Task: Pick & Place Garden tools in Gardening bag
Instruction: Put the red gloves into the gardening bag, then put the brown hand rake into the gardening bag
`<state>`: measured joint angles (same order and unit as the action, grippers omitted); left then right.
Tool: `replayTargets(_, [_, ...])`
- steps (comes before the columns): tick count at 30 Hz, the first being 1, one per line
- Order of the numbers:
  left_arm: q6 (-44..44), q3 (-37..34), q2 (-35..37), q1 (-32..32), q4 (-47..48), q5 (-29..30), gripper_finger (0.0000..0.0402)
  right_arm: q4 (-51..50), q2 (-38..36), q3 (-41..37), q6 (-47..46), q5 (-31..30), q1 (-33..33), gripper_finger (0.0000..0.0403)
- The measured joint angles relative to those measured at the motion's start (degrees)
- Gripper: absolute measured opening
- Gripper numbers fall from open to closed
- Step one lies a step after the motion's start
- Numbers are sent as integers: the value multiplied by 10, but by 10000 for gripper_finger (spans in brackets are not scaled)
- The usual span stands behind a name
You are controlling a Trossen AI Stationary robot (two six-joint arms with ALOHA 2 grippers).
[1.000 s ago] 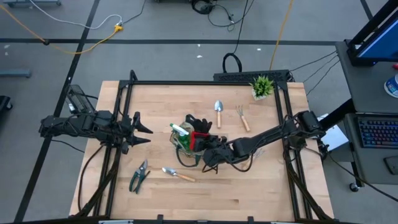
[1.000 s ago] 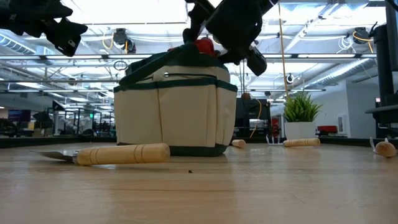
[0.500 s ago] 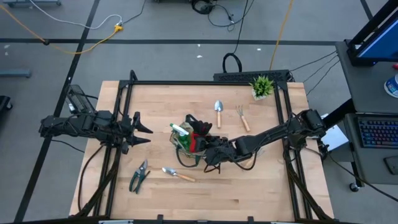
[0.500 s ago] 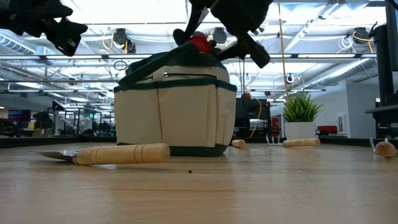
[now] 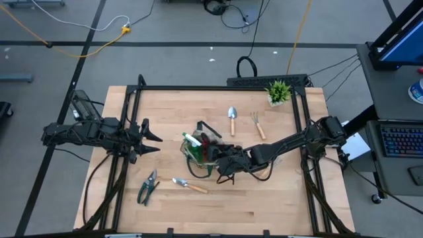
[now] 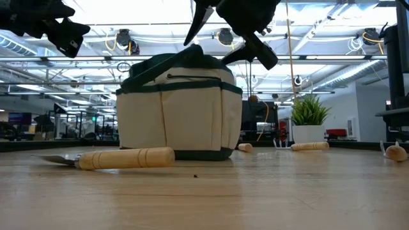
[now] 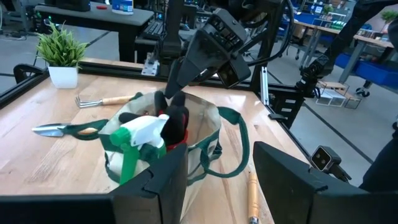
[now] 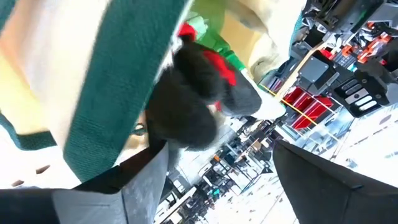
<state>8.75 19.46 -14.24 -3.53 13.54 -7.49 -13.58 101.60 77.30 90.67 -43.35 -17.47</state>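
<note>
The khaki gardening bag [image 5: 200, 153] with green trim stands at the table's middle. In it are a green spray bottle [image 7: 138, 140] and the red-and-black glove [image 7: 173, 122], whose black fingers point up at the mouth. My right gripper [image 5: 221, 160] hangs open just above the bag's right rim, its fingers spread wide over the glove. A trowel [image 5: 231, 118] and a hand fork [image 5: 257, 125] lie beyond the bag. A second trowel [image 5: 188, 185] and the pruners [image 5: 148, 187] lie in front of it. My left gripper [image 5: 153, 139] waits open at the table's left.
A small potted plant [image 5: 279, 92] stands at the far right corner. The bag's dark green handle loop [image 7: 235, 144] hangs over its near side. Bare wood lies along the near edge, and a second hand fork at the right of the bag.
My right gripper has opened over the bag and let go of the glove. The glove, held at the bag's top a second ago, has dropped into the bag and no longer shows above the rim in the low view.
</note>
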Motion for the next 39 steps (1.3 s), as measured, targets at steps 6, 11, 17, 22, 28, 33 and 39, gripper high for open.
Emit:
replayTargets(6, [0,0,0,0,0,0,186,1,0,0,10,-1,0,282])
replayTargets(11, [0,0,0,0,0,0,186,53,-1,0,20,-46,-1,279])
replayTargets(17, [0,0,0,0,0,0,186,172,-5,0,-12,-193,-2,261])
replayTargets(22, [0,0,0,0,0,0,186,182,-36,0,-41,-252,2,233])
replayTargets(28, [2,0,0,0,0,0,186,181,-81,0,-86,-288,14,179])
replayTargets(33, [4,0,0,0,-1,0,186,179,-116,-1,-108,-301,31,127])
replayTargets(39, [7,0,0,0,-1,0,186,175,-156,0,-120,-301,53,63])
